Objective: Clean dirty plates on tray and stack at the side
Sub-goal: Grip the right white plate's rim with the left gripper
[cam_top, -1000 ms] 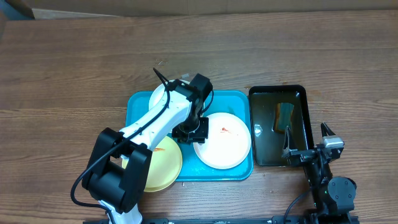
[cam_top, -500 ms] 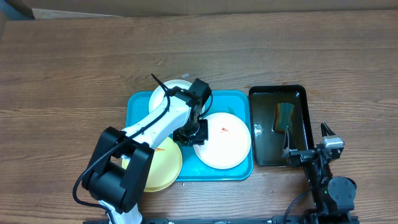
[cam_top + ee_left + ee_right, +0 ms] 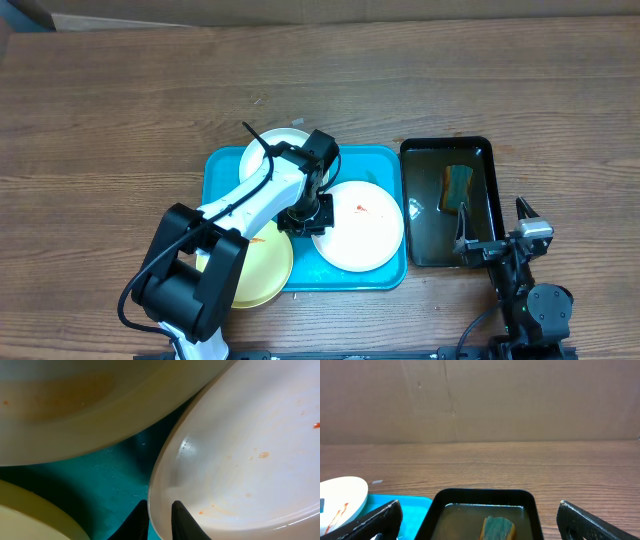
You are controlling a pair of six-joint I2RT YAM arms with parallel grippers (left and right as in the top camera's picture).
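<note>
Nothing is stacked yet: the yellow plate (image 3: 262, 272), the back plate (image 3: 272, 148) and the smeared white plate (image 3: 368, 235) all lie on the tray (image 3: 218, 168), unwiped as far as I can see. The left gripper (image 3: 161, 519) is nipped nearly shut on the white plate's rim. The right gripper (image 3: 490, 238) gapes wide, empty, at the basin (image 3: 482, 150).

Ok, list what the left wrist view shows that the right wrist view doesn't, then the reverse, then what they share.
Left wrist only: the left gripper straddling the rim of the smeared white plate, the pale yellow plate, and a third plate.
Right wrist only: the open right gripper, the black basin with a sponge in its liquid, and the wooden table.
Both: the smeared white plate and the turquoise tray.
</note>
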